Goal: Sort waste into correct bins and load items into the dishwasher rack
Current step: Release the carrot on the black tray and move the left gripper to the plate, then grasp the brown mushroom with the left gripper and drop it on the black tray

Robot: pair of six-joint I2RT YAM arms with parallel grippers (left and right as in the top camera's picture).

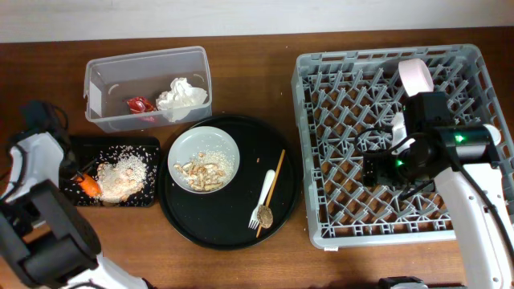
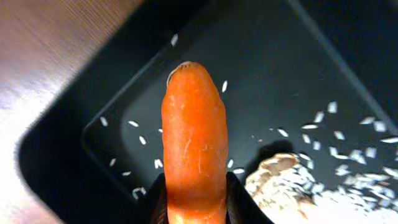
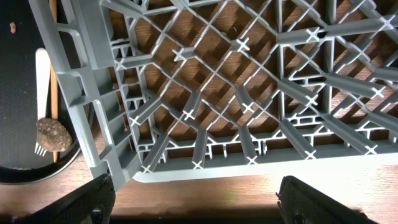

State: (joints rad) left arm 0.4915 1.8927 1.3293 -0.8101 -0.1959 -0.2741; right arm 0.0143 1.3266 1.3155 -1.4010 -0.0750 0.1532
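Note:
My left gripper (image 1: pixel 83 178) is shut on the orange carrot piece (image 2: pixel 193 137), holding it just over the left end of the shallow black tray (image 1: pixel 112 144), which shows below it in the left wrist view (image 2: pixel 280 62). Beige scraps (image 1: pixel 122 175) lie in that tray. The clear tub (image 1: pixel 100 88) holds a red wrapper (image 1: pixel 141 104) and white napkins (image 1: pixel 181 95). My right gripper (image 1: pixel 377 167) hangs open and empty over the grey rack (image 1: pixel 321 96), near its front left corner (image 3: pixel 118 168). A cream-pink bowl (image 1: pixel 416 74) stands on edge in the rack.
A big round black tray (image 1: pixel 233 233) holds a pale plate (image 1: pixel 181 144) with food scraps, a white fork (image 1: pixel 265 193), chopsticks (image 1: pixel 275 178) and a brown lump (image 1: pixel 263 215) on the fork's tines (image 3: pixel 55 134). No cups are in view.

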